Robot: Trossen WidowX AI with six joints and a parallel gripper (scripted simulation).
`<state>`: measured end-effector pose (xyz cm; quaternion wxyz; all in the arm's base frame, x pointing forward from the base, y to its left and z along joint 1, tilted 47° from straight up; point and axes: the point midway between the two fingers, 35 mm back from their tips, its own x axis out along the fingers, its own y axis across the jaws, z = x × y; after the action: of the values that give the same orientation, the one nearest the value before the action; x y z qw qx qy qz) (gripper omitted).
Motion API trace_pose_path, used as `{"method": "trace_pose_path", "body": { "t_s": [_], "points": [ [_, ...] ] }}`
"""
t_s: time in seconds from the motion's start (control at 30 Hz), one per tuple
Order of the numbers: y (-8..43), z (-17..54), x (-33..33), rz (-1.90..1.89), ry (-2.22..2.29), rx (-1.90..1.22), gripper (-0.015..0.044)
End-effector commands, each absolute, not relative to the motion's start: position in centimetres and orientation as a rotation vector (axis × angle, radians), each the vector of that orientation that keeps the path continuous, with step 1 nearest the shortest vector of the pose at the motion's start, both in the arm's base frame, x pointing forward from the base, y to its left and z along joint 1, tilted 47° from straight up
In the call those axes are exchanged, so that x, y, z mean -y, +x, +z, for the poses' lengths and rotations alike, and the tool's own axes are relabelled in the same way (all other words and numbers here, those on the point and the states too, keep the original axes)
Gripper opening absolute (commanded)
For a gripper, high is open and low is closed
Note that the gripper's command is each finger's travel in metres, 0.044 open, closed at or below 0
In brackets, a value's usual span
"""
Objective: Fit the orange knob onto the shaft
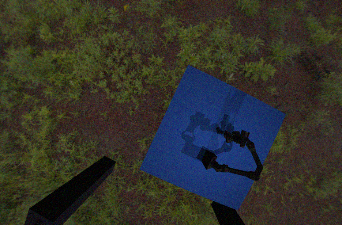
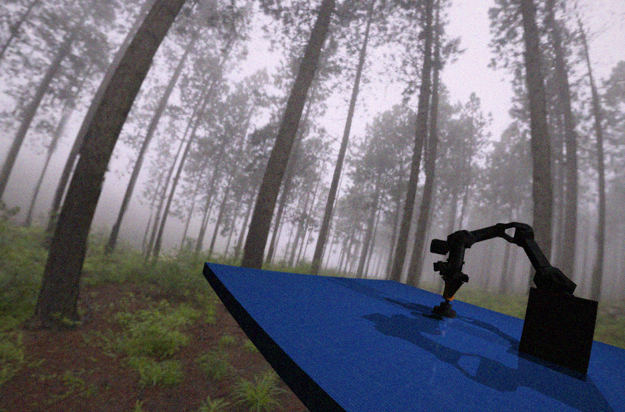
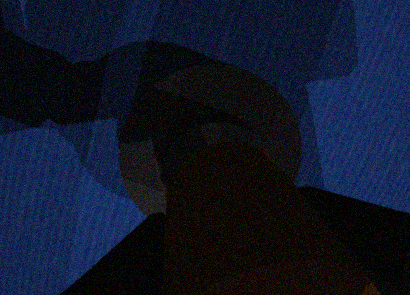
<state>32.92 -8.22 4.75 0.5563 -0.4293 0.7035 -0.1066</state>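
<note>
The orange knob [image 2: 451, 298] [image 3: 240, 222] is between the fingers of my gripper [image 2: 449, 294] [image 3: 232, 214], which is shut on it and points down. In the wrist view the knob is a dark brown-orange shape at the lower middle, with a black finger on each side. The round pedestal [image 2: 444, 312] [image 3: 272, 104] stands on the blue table, directly below the knob. Its grey disc shows around the knob's far end. The shaft and its flat side are hidden by the knob and shadow. I cannot tell how far the knob is down on the shaft.
The blue table [image 1: 174, 132] [image 2: 284, 310] carries the arm's dark base block [image 1: 209, 159] [image 2: 555, 330]. The arm reaches over from it in an arch. Shadows of the arm fall across the table and the pedestal. Table edges drop off to forest ground.
</note>
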Motion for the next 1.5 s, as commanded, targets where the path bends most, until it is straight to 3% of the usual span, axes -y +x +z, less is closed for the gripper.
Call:
{"method": "trace_pose_path", "body": {
  "t_s": [0.0, 1.47],
  "points": [
    [32.90, 4.64, 8.13, -0.252, -1.021, -1.660, 0.0000],
    [32.91, 4.80, 8.00, -0.079, -1.176, -1.712, 0.0000]
  ]
}}
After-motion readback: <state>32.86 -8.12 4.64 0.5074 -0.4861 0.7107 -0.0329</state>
